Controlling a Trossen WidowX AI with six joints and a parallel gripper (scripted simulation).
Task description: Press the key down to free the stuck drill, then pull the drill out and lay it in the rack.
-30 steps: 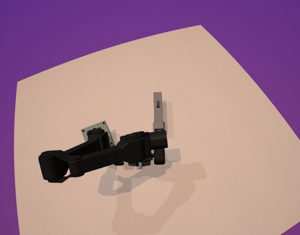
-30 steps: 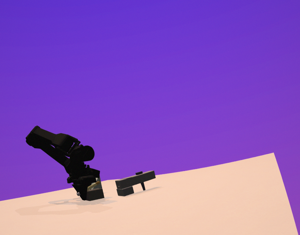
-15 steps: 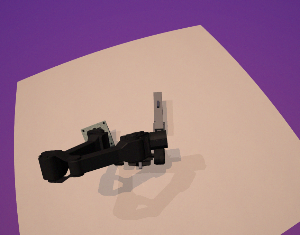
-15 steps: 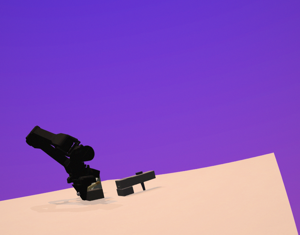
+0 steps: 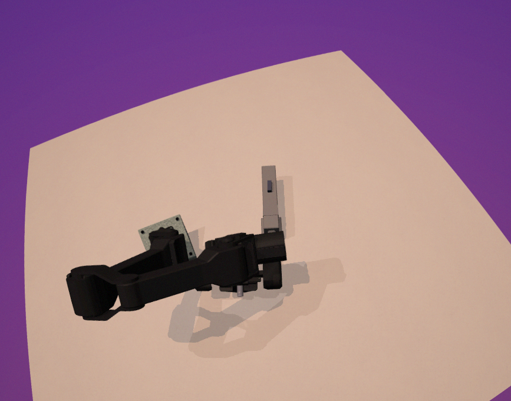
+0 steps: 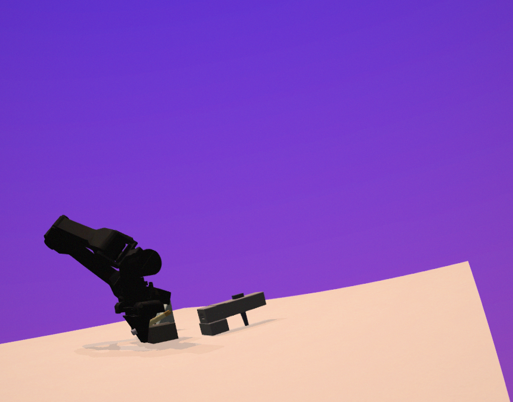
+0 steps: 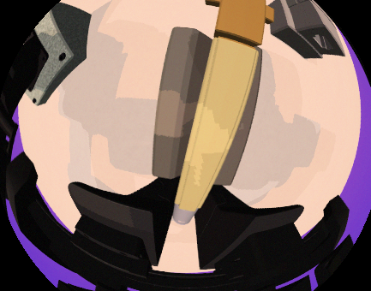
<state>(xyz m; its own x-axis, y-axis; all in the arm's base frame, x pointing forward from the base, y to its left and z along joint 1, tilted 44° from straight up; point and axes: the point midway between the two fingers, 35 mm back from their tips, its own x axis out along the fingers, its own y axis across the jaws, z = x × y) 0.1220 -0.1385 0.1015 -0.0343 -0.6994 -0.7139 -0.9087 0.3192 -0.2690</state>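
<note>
Top view: past the arm's wrist, you see only the pale tip of the drill [image 5: 240, 291] [image 6: 160, 317] [image 7: 223, 111], pointing away from the slotted holder [image 5: 269, 204] [image 6: 232, 305] [image 7: 291, 21] and roughly parallel to it. The key [image 5: 269, 186] [image 6: 238, 296] stands in the holder's top; you cannot tell whether it is down.

Exterior view: you have the drill out, well apart from the holder. It slants over the grey rack [image 6: 163, 334] [image 7: 169, 107], tip end low at the gripper [image 5: 240, 283] [image 6: 139, 329] [image 7: 188, 169], butt end higher.

Wrist view: your fingers are narrow, closed on the drill near its tip. Its body runs from them toward the orange butt, between the rack's two walls but skewed to them. Full seating cannot be told. Judgement: square the long axis to the channel and level the butt before you release; otherwise it may perch on a wall.
</note>
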